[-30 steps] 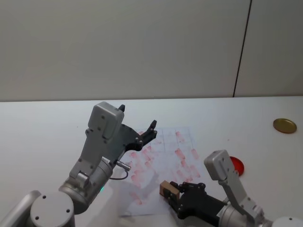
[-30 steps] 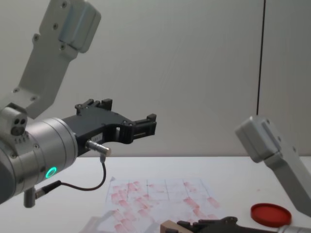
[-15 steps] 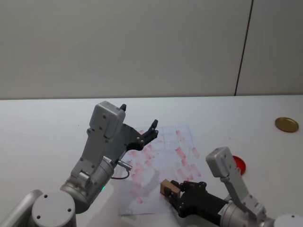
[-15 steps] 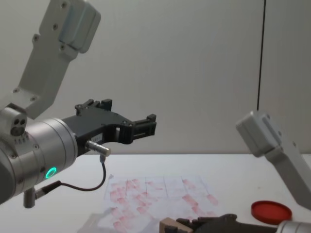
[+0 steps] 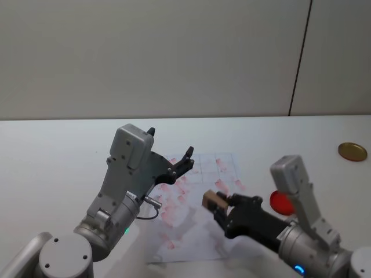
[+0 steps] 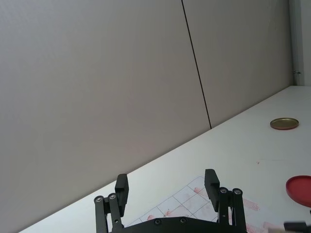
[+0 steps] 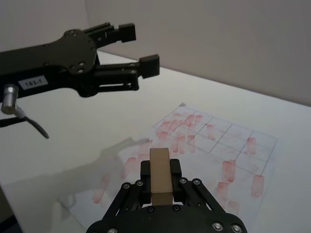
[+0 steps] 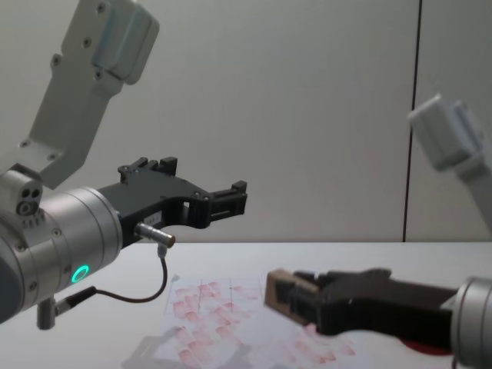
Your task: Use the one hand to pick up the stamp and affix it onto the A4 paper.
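Observation:
The stamp [image 5: 213, 199], a small tan wooden block, is gripped between the fingers of my right gripper [image 5: 218, 204], which is shut on it and held in the air above the A4 paper [image 5: 191, 234]. The right wrist view looks along the stamp [image 7: 160, 177] at the paper [image 7: 218, 145], a white gridded sheet covered in pinkish-red marks. In the chest view the stamp [image 8: 277, 290] hangs above the sheet [image 8: 204, 307]. My left gripper [image 5: 170, 142] hovers open and holds nothing above the paper's left side; it shows too as my left gripper [image 6: 166, 185].
A flat red ink pad [image 5: 279, 201] lies right of the paper, partly behind my right arm. A small gold lid [image 5: 352, 152] sits far right on the white table [image 5: 52, 156]. A grey wall stands behind the table.
My right gripper has lifted the stamp up off the paper's near edge and carried it farther over the sheet. The left arm has stayed where it was.

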`<state>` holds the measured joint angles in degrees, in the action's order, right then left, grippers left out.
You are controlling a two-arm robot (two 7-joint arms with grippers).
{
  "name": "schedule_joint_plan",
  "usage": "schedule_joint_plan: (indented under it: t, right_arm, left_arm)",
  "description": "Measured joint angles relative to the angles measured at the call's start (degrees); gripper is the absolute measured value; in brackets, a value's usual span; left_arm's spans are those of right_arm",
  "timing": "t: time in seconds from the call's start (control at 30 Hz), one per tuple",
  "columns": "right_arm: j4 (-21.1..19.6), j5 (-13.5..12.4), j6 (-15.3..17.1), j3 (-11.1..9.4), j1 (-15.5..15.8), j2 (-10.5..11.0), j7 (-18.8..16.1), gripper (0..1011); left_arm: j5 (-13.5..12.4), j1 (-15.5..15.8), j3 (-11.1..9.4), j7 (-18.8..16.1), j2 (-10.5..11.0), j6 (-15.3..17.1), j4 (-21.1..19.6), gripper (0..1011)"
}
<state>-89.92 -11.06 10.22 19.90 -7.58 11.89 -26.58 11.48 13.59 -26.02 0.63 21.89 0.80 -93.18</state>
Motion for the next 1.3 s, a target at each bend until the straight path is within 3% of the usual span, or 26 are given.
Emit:
schedule_joint_plan:
  t: [0.73,1.3]
  right_arm:
    - [-2.8,-1.2,1.1,-3.6,0.7,2.9,10.4,217]
    - [-1.3,-2.5,1.8,-5.6,1.9,4.7,14.9,217]
  left_arm:
    - [0.0,0.0,0.0,0.0,0.0,0.0,0.0,993]
    - [0.0,0.0,0.0,0.0,0.0,0.0,0.0,993]
